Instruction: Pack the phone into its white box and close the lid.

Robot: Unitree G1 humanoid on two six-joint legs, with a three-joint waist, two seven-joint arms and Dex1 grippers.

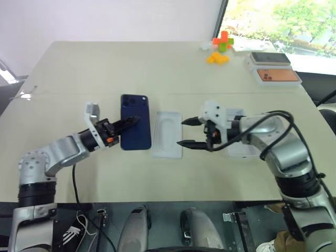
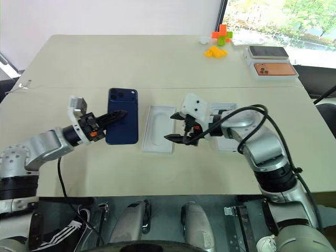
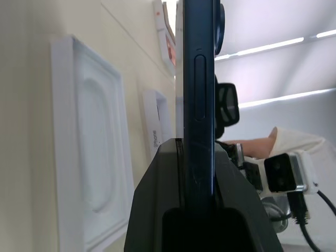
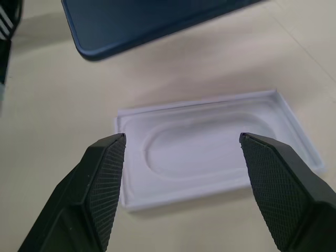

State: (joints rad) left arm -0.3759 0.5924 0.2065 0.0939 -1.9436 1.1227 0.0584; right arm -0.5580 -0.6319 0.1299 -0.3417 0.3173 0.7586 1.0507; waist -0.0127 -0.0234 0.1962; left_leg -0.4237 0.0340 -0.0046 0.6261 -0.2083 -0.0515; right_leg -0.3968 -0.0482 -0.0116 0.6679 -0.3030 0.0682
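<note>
A beige table [image 1: 157, 68] stands before a pale wall, with a window at the far right corner. At the centre lies an open white box tray, a shallow rectangular part with standing side walls and a smooth oval recess in its floor; it holds nothing. The left gripper [image 1: 130, 123] is clenched on the phone [image 1: 135, 127], a slim navy slab with a glossy back and a camera bump at its far corner, held on the long edge just left of the tray. The right gripper [image 1: 187, 132] hangs released above the tray's right edge, its black textured fingers [image 4: 102, 173] spread apart. A shallow white box [image 1: 239, 149] lies partly hidden behind the right arm; its contents cannot be told. At the far right stand a dark-topped box [image 1: 270, 58] and an orange-topped box [image 1: 278, 76], beside small coloured blocks [image 1: 220, 48].
</note>
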